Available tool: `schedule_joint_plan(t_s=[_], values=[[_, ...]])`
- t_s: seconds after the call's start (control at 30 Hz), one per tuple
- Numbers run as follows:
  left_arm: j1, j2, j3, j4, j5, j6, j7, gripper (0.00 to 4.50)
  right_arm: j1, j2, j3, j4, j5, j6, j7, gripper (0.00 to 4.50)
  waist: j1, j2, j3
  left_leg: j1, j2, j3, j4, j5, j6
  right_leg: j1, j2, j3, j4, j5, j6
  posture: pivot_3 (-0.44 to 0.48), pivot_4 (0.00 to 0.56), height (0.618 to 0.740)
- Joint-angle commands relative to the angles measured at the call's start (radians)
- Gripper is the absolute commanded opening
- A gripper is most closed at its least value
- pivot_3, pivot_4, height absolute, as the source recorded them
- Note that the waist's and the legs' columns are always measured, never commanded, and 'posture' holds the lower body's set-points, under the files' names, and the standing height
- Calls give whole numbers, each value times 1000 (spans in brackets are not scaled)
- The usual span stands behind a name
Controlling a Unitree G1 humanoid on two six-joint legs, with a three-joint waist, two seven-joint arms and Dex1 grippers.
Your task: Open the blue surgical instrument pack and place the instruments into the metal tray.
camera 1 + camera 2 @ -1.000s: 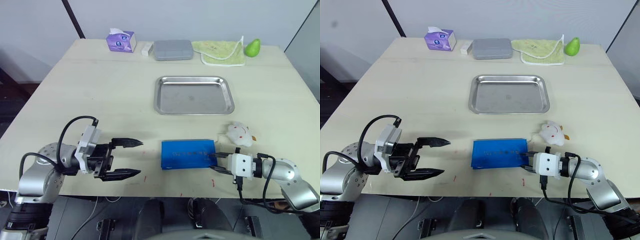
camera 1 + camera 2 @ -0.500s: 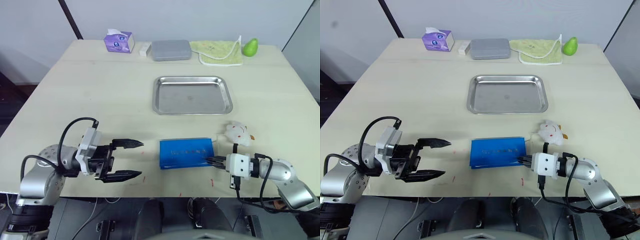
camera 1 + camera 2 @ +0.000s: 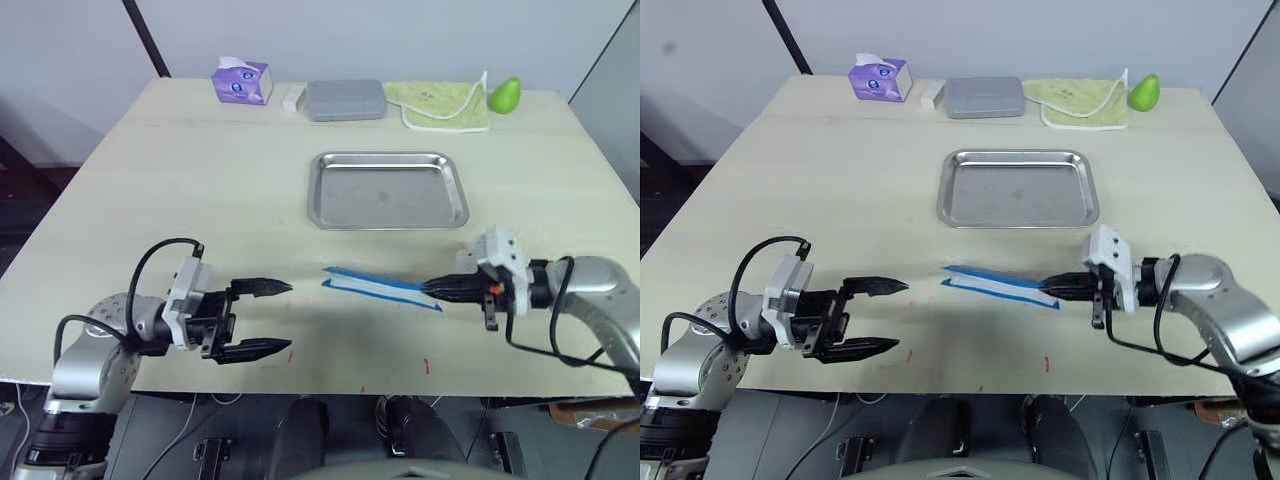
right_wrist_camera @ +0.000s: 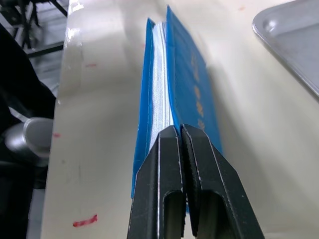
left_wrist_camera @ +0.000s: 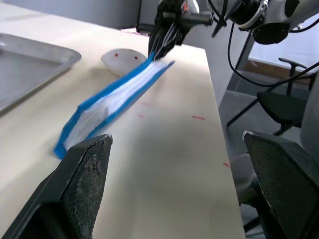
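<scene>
My right gripper [image 3: 432,290] is shut on the right end of the blue surgical instrument pack [image 3: 380,287], holding it up edge-on near the table's front, with its whitish inner layer showing between the blue faces [image 4: 194,94]. In the right wrist view the fingertips [image 4: 169,137] pinch the pack's edge. The instruments are hidden. My left gripper [image 3: 288,318] stands open a little left of the pack's free end, apart from it; the left wrist view has the pack [image 5: 114,102] ahead between its fingers [image 5: 75,194]. The metal tray [image 3: 388,190] lies bare at mid-table behind the pack.
Along the far edge stand a purple tissue box [image 3: 242,82], a small white block [image 3: 293,97], a grey rounded case [image 3: 345,99], a green cloth [image 3: 445,103] and a green pear [image 3: 503,95]. A white toy [image 5: 124,59] lies by the right gripper.
The right gripper has shut on the pack's right edge and lifted it from lying flat to edge-on, raising and pulling it slightly toward the tray. The left gripper stays open, hardly moved.
</scene>
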Motion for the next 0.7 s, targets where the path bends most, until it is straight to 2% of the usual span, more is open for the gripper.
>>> schedule_joint_plan(t_s=[0.03, 0.23, 0.37, 0.5, 0.7], values=[[-18, -2, 25, 5, -11, -10, 10, 4500, -60, -11, 19, 67, -26, 0, 52, 79, 0, 0, 0, 0, 0, 0, 0, 0, 0, 0, 0, 0, 0, 0, 0, 0, 150, 738], [-70, -28, 25, 17, 14, -12, 94, 4500, -152, 17, 69, 270, -122, -87, 130, 79, 0, 0, 0, -1, 0, 0, 0, 0, 0, -1, 0, 0, 0, 0, 0, 0, 150, 738], [-168, -33, -16, 65, 49, 29, 152, 4500, -220, 52, 111, 407, -201, -181, 174, 79, 3, 0, 0, -1, 0, 0, 0, 0, 0, 0, 0, 0, 0, 0, 0, 0, 150, 738], [-271, -39, -44, 154, 66, 45, 143, 4500, -249, 82, 122, 463, -243, -230, 195, 79, 3, 0, 0, -1, 0, 0, 0, 0, 0, -1, 0, 0, 0, 0, 0, 0, 150, 738], [-421, -68, -120, 320, 113, 26, 55, 4500, -260, 104, 117, 483, -271, -260, 210, 79, 1, 0, 0, -1, 0, 0, 0, 0, 0, 0, 0, 0, 1, 0, 0, 0, 150, 738]])
